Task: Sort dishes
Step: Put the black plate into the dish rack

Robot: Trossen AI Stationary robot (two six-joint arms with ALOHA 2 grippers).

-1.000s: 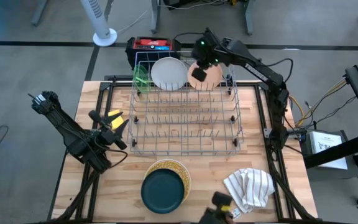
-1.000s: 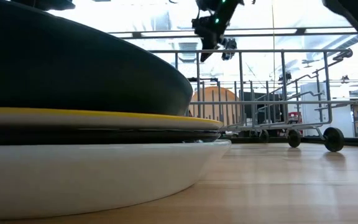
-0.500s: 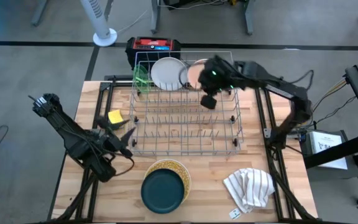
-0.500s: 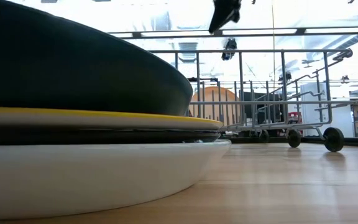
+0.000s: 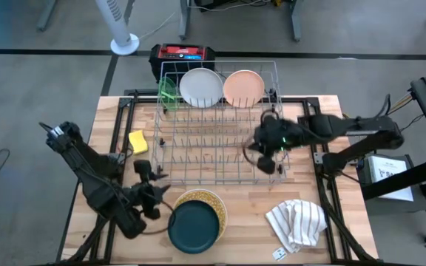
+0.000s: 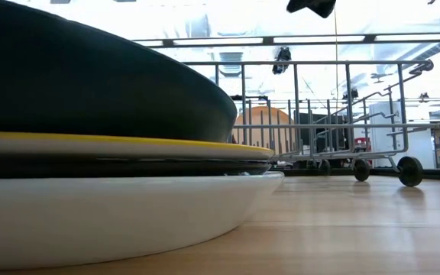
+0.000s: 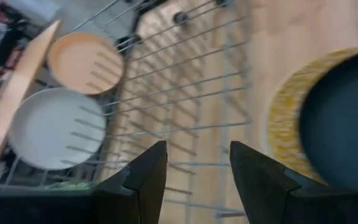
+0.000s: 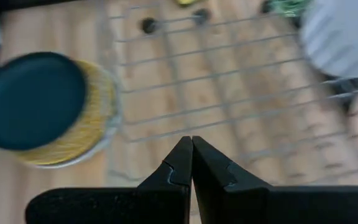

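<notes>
Both jaws of mine carry nothing. The left jaws (image 5: 152, 198) stand apart, high above the desk (image 5: 302, 118) in the lower left of the high view, just beside the stack of dishes with the dark plate (image 5: 194, 227) on top and the speckled yellow plate (image 5: 214, 199) under it; no finger touches the stack. In the left wrist view the dark plate (image 7: 344, 121) lies off to the right of my fingers (image 7: 145, 174). The right jaws (image 5: 265, 158) are pressed together above the right half of the wire rack (image 5: 220, 177), mid frame. The white plate (image 5: 200, 86) and the peach plate (image 5: 242, 87) stand upright side by side at the rack's upper edge, well apart from both jaws, with a lime-green dish (image 5: 168, 91) to their left.
</notes>
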